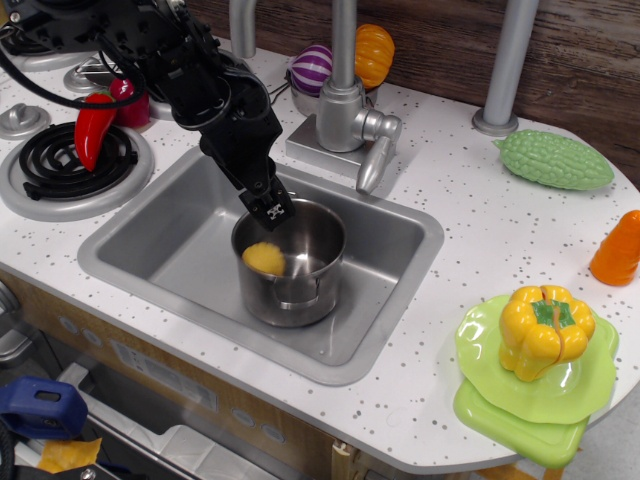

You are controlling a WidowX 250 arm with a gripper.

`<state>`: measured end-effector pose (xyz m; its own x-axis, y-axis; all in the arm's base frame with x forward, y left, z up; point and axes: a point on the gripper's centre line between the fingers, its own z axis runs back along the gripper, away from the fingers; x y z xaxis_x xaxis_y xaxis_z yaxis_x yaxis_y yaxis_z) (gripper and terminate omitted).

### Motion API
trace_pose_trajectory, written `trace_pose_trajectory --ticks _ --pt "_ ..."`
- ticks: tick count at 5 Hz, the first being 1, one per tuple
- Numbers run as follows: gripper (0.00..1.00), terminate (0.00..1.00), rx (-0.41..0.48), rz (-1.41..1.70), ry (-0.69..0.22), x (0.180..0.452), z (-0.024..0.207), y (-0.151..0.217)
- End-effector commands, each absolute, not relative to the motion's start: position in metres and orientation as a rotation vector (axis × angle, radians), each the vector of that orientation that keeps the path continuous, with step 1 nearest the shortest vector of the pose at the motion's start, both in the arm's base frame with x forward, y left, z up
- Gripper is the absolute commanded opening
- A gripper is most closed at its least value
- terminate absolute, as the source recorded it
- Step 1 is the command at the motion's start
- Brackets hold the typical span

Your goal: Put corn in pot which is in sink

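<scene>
Corn (264, 258) lay inside pot (288, 262), in sink (180, 255). Claw (272, 208) hung just above the pot's rear rim, holding nothing; its opening could not be told. Risk: claw clipping the rim, tipping the pot.

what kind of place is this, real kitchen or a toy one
Most likely a toy play kitchen, not a real one. A small grey sink with a faucet sits in a speckled white countertop beside coil burners, and plastic play food such as a yellow bell pepper lies around.
</scene>
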<state>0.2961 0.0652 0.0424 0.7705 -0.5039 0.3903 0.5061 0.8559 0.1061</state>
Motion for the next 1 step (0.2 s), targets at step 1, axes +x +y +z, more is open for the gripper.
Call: trace_pose_trajectory --ticks 1 --pt "1.00 1.00 0.019 -0.543 -0.456 0.3024 0.0533 0.0709"
